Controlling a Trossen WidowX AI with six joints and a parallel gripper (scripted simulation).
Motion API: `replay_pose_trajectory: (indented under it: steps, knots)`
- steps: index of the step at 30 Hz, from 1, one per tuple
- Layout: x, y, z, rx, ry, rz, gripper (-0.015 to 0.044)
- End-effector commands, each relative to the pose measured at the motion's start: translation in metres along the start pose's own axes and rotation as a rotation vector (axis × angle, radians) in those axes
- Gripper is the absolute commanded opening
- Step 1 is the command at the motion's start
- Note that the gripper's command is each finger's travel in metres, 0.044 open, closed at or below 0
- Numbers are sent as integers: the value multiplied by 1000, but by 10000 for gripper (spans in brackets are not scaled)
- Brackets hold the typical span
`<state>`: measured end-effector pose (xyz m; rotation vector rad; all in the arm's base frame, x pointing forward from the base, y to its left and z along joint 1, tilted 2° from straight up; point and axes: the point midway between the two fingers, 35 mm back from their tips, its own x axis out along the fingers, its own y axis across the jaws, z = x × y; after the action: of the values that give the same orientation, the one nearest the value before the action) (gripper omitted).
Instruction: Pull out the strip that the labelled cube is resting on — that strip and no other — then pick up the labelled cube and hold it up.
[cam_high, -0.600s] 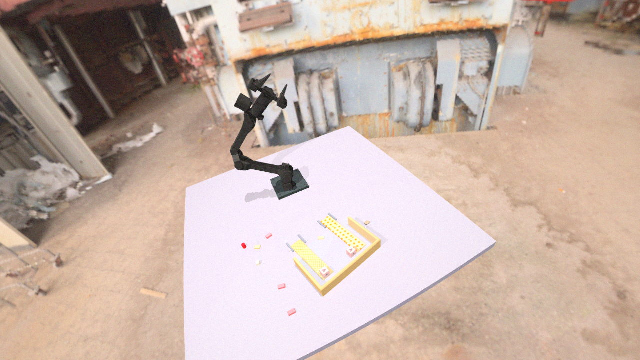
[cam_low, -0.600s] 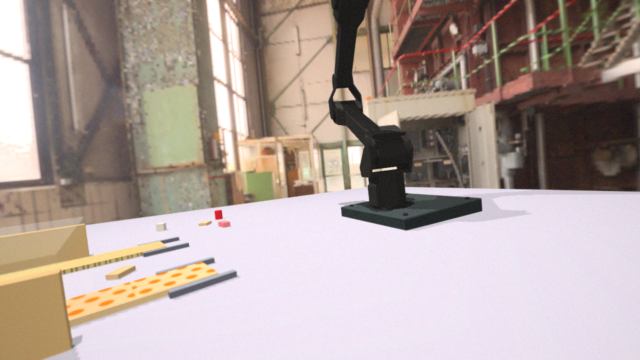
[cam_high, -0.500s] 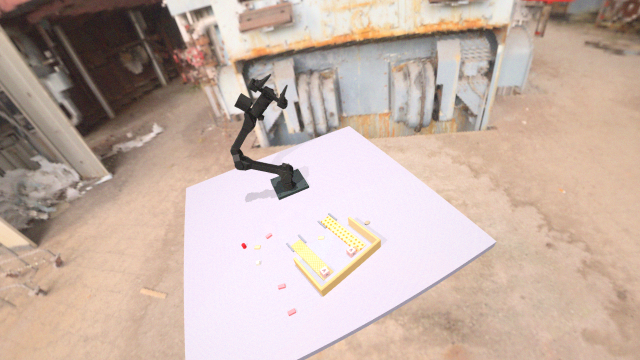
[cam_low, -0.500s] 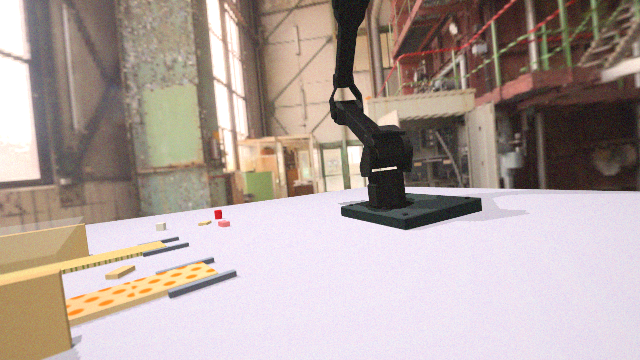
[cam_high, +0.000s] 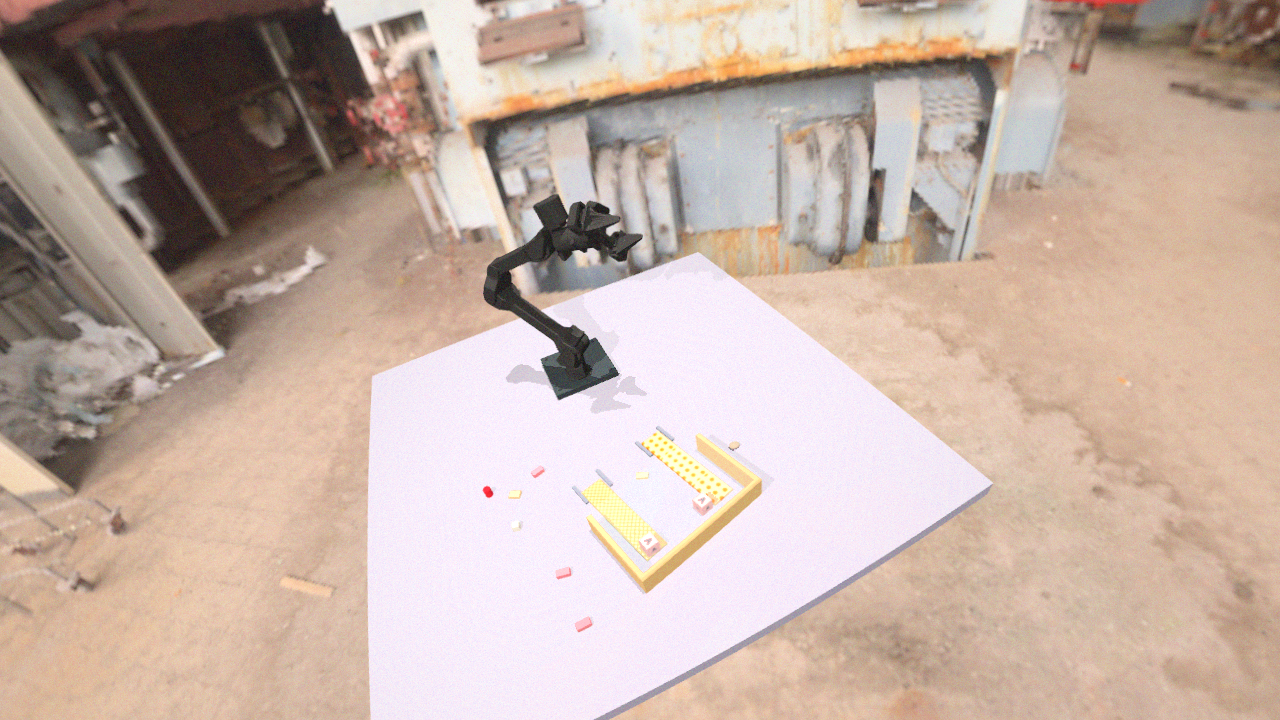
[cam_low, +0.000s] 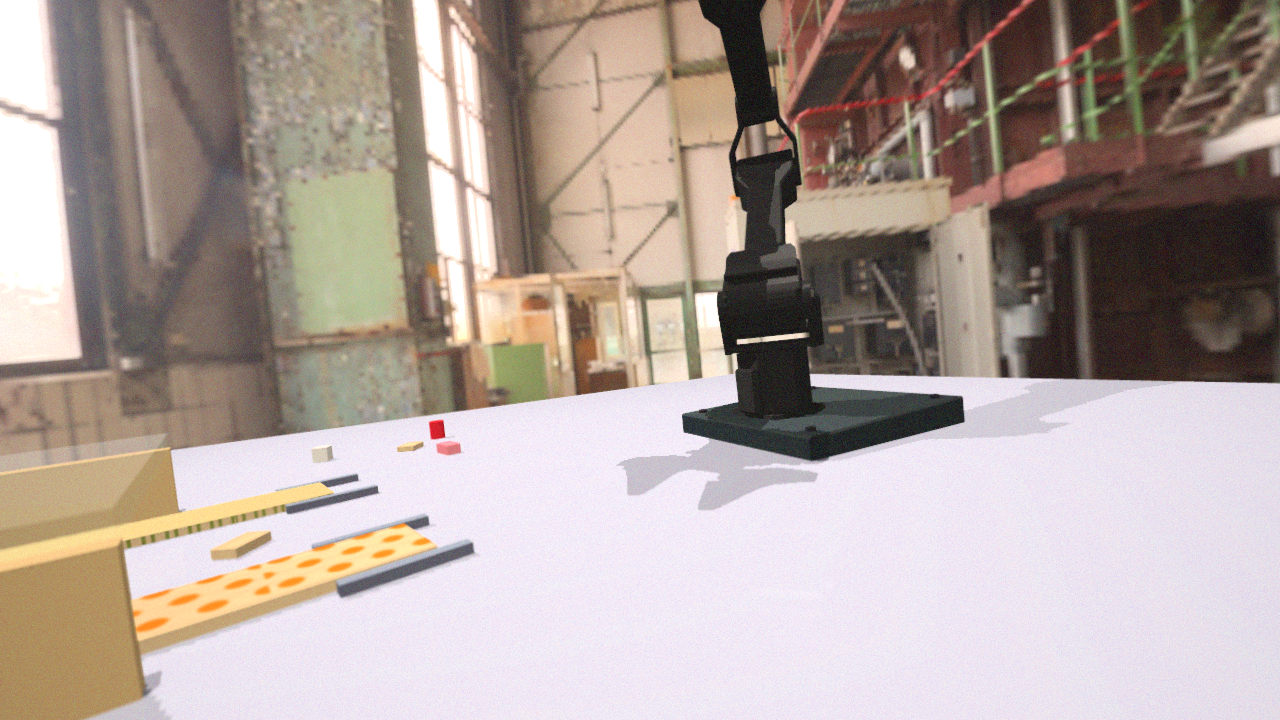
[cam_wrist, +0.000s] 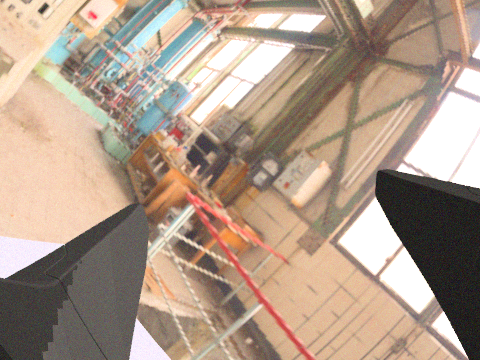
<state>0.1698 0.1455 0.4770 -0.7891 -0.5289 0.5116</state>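
Note:
Two patterned strips lie inside a tan U-shaped wall (cam_high: 707, 530) (cam_low: 62, 617). One is an orange-dotted strip (cam_high: 682, 463) (cam_low: 268, 577), the other a yellow, finely patterned strip (cam_high: 615, 514) (cam_low: 223, 512). A pale cube (cam_high: 702, 503) rests on the far end of the orange-dotted strip, and another pale cube (cam_high: 650, 541) on the far end of the yellow one. Their top marks are too small to read. The cubes are hidden in the exterior view. My gripper (cam_high: 617, 228) (cam_wrist: 265, 200) is open and empty, high above the arm base (cam_high: 580, 371) (cam_low: 823, 420), far from the strips.
Grey rails (cam_low: 402, 566) (cam_low: 331, 497) flank the near ends of the strips. A tan block (cam_high: 641, 475) (cam_low: 239, 543) lies between the strips. A red cylinder (cam_high: 487, 491) (cam_low: 435, 428), pink blocks (cam_high: 563, 572) (cam_low: 448, 446) and small pale blocks (cam_high: 516, 525) (cam_low: 322, 453) are scattered on the white table (cam_high: 805, 402).

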Motion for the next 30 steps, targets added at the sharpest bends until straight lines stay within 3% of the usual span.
replay_pose_trajectory:
  steps: [1,8,16,30]
  knots:
    - [22,26,-65,165,219,38,400]
    - [18,56,-183,486,594,-13,400]
    - [-36,83,-299,874,980,-217,400]
    - [-46,87,-313,942,1030,-260,400]
